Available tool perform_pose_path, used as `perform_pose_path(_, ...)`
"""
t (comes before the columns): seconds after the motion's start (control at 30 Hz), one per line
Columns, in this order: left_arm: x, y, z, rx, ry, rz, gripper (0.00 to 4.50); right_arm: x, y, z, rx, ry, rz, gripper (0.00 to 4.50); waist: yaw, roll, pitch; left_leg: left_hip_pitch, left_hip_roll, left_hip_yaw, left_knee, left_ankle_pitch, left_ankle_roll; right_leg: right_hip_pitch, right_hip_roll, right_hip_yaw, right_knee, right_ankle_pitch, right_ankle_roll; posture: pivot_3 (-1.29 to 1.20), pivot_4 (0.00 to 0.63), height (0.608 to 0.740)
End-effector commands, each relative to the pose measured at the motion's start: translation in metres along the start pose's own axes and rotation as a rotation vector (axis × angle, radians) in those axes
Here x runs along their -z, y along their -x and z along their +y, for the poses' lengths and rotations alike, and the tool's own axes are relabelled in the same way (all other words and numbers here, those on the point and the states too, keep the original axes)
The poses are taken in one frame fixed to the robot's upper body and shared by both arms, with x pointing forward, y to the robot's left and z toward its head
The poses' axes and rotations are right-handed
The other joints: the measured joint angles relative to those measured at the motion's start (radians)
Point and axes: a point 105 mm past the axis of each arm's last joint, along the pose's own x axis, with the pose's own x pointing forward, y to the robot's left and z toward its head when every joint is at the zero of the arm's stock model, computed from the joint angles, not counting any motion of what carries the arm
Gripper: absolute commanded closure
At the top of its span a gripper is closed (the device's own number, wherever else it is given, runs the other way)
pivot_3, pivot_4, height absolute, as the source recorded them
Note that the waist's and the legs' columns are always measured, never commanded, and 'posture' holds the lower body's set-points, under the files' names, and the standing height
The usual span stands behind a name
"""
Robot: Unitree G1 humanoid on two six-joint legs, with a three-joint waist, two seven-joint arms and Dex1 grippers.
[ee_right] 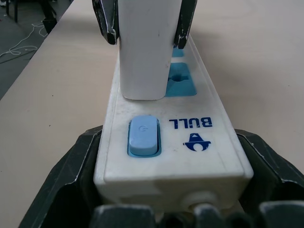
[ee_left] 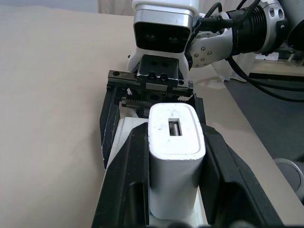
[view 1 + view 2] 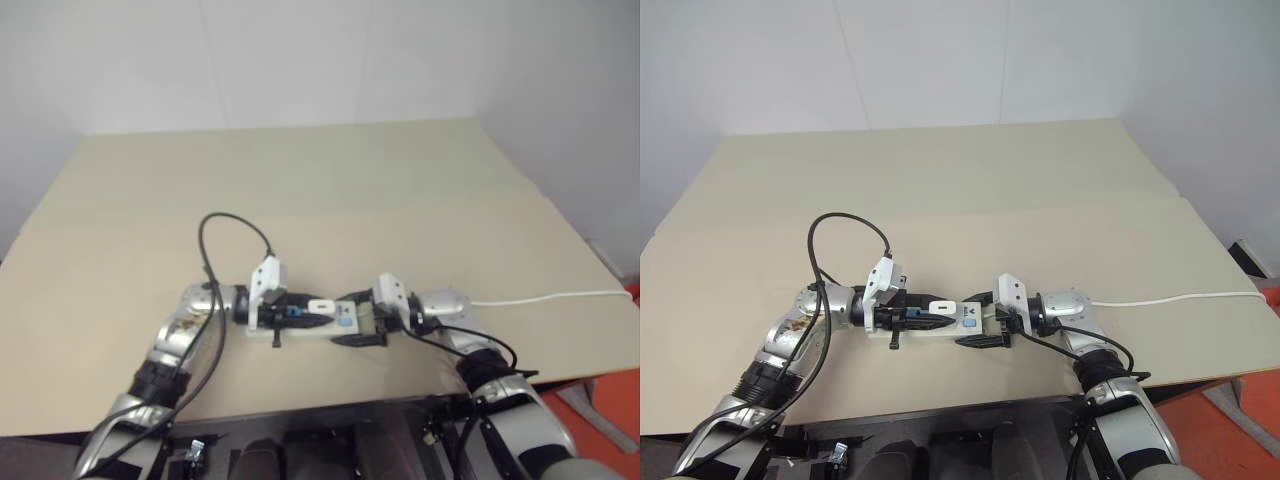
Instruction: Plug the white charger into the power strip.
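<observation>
Beige table [image 3: 300, 190] carries the power strip [image 1: 142, 118], its switch end clamped in the right gripper [image 3: 362, 325]. Left gripper [image 2: 175, 156] pinches the white charger [image 2: 175, 152], which sits on a socket next to the switch. Risk: if it is tilted or half-seated, pushing could bend the pins or shove the strip askew.

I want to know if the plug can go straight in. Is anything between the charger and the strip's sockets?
Nothing visible is. The white charger, pinched in the left gripper, sits right on the power strip beside its blue switch. The right gripper clamps the strip's switch end, clear of the sockets.
</observation>
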Motion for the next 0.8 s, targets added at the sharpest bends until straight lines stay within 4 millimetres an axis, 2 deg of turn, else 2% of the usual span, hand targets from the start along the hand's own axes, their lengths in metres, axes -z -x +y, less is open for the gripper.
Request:
perform_pose_path(0.03,0.042,0.014,-0.007,-0.023,0.150,0.143,3.49,0.012,0.013,-0.001,0.025,-0.034,0.056,1.05,0.000,0.000,0.000,0.000,0.000,0.000,0.000,0.000,0.000,0.000,0.000,0.000,0.000,0.000,0.000,0.00,0.150,0.740)
perform_pose_path(0.3,0.044,0.015,-0.006,-0.023,0.136,0.151,3.49,0.012,0.014,-0.002,0.029,-0.033,0.057,1.05,0.000,0.000,0.000,0.000,0.000,0.001,0.000,0.000,0.000,0.000,0.000,0.000,0.000,0.000,0.000,0.00,0.150,0.740)
perform_pose_path(0.5,0.056,0.024,-0.008,-0.035,0.138,0.178,3.49,0.012,0.015,-0.002,0.031,-0.032,0.058,1.05,0.000,0.000,0.000,0.000,0.000,0.001,0.000,0.000,0.000,0.000,0.000,0.000,0.000,0.000,0.000,0.00,0.150,0.740)
perform_pose_path(0.8,0.056,0.023,-0.007,-0.022,0.115,0.185,3.49,0.011,0.016,-0.003,0.033,-0.028,0.062,1.05,0.000,0.000,-0.001,0.000,0.000,0.001,0.000,0.000,0.000,0.000,0.000,0.000,0.000,0.000,0.000,0.00,0.150,0.740)
